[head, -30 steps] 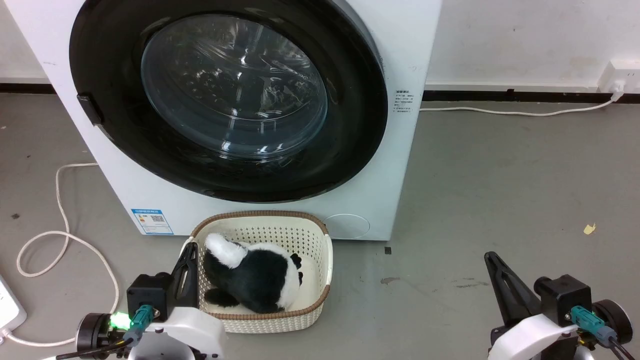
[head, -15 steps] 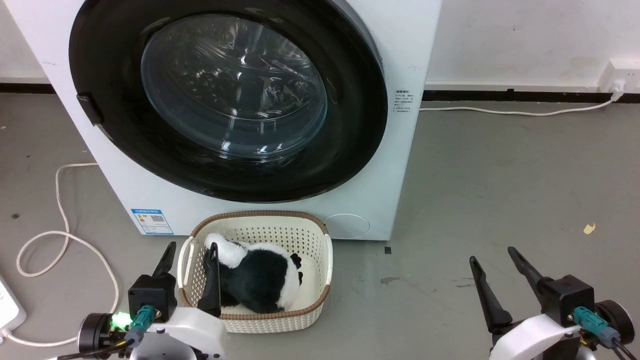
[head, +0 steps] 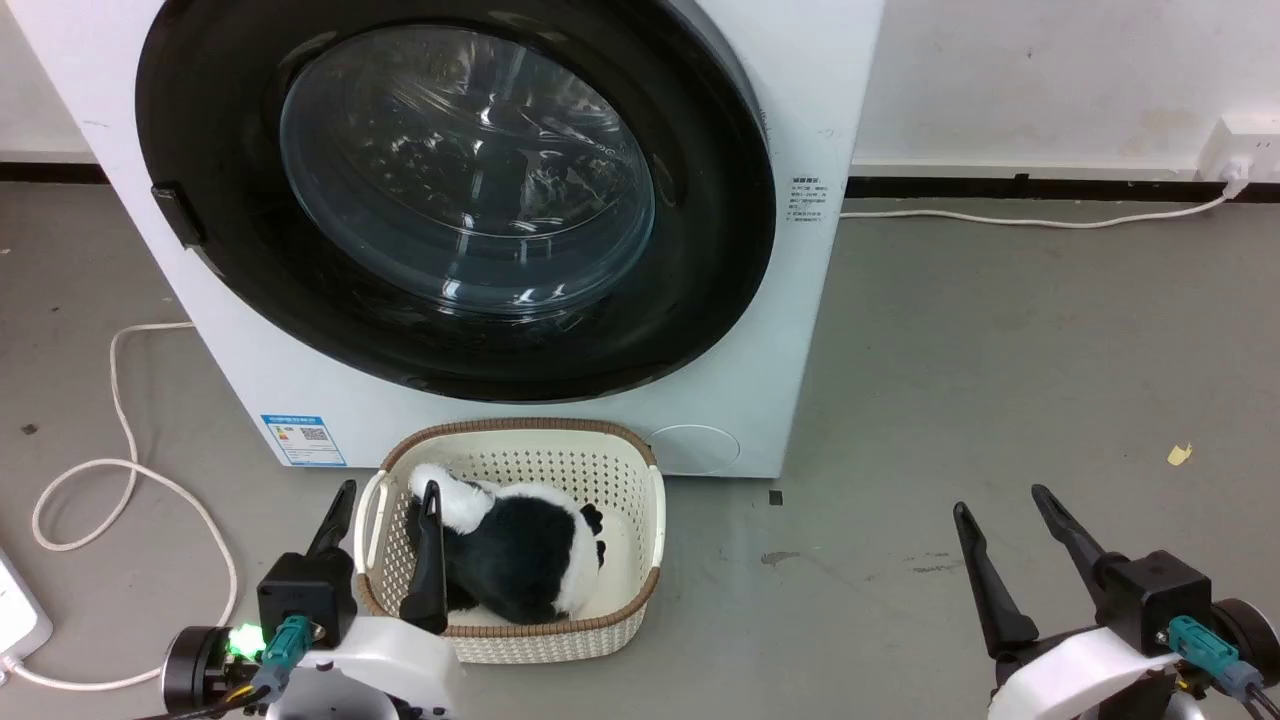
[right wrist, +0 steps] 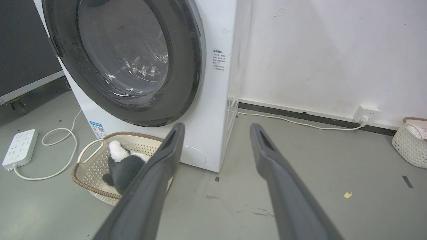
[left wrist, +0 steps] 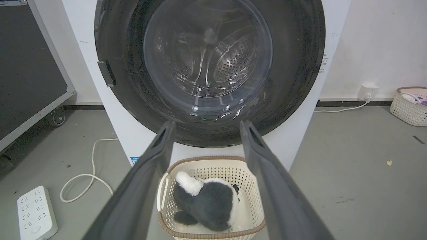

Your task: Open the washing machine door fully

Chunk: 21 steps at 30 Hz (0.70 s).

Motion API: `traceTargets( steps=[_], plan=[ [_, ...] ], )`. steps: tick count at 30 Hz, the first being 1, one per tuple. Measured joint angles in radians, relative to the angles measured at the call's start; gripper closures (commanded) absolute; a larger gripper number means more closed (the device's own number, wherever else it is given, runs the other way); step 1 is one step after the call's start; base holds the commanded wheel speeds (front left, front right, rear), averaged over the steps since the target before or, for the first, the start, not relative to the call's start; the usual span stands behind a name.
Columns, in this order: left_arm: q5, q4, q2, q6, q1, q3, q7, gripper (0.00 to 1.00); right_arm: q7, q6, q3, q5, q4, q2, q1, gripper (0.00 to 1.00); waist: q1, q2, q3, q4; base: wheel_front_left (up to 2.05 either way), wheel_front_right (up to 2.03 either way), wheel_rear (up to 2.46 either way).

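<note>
The washing machine [head: 830, 90] is a big white box facing me, with a blue label [head: 303, 440] low on its front. Its round glossy black door [head: 700, 250] sits flush against the front, the glass bowl bulging at its centre, with a small black catch [head: 172, 215] on its left rim. My left gripper [head: 390, 490] is open at the lower left, its fingers straddling the basket's left rim, well below the door. It frames the door's lower edge in the left wrist view [left wrist: 207, 123]. My right gripper [head: 1000, 500] is open over bare floor at the lower right [right wrist: 217, 125].
A cream basket [head: 645, 560] holding a black-and-white plush toy [head: 520, 550] stands on the floor against the machine's front. A white cable [head: 120, 470] and a power strip [left wrist: 35, 213] lie to the left. Another basket [right wrist: 412, 143] stands by the right wall.
Both grippers were shut a second ago and have opened. The door has not moved.
</note>
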Motion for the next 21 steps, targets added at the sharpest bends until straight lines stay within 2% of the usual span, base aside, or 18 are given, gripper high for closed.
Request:
traceTargets(
  steps=[17, 18, 19, 20, 21],
  plan=[
    [-0.026, -0.005, 0.000, 0.035, 0.000, -0.028, -0.034, 0.00, -0.035, 0.000, 0.005, 0.020, -0.014, -0.040, 0.000, 0.00, 0.0000, 0.0000, 0.031, 0.031, 0.00, 0.00, 0.00],
    [-0.027, -0.006, 0.000, 0.035, 0.000, -0.029, -0.035, 0.00, -0.035, 0.000, 0.006, 0.025, -0.014, -0.045, -0.001, 0.37, 0.0000, 0.0000, 0.034, 0.033, 0.00, 0.00, 0.00],
    [-0.028, -0.007, 0.000, 0.036, 0.000, -0.031, -0.036, 0.00, -0.036, 0.000, 0.006, 0.032, -0.014, -0.049, -0.002, 0.85, 0.0000, 0.0000, 0.038, 0.036, 0.00, 0.00, 0.00],
    [-0.029, -0.009, 0.000, 0.039, 0.000, -0.033, -0.037, 0.00, -0.036, 0.000, 0.007, 0.040, -0.014, -0.053, -0.002, 1.00, 0.0000, 0.0000, 0.042, 0.038, 0.00, 0.00, 0.00],
    [-0.030, -0.010, 0.000, 0.044, -0.001, -0.035, -0.043, 0.00, -0.040, 0.000, 0.010, 0.047, -0.014, -0.059, -0.004, 1.00, 0.0000, 0.0000, 0.047, 0.040, 0.00, 0.00, 0.00]
  ],
)
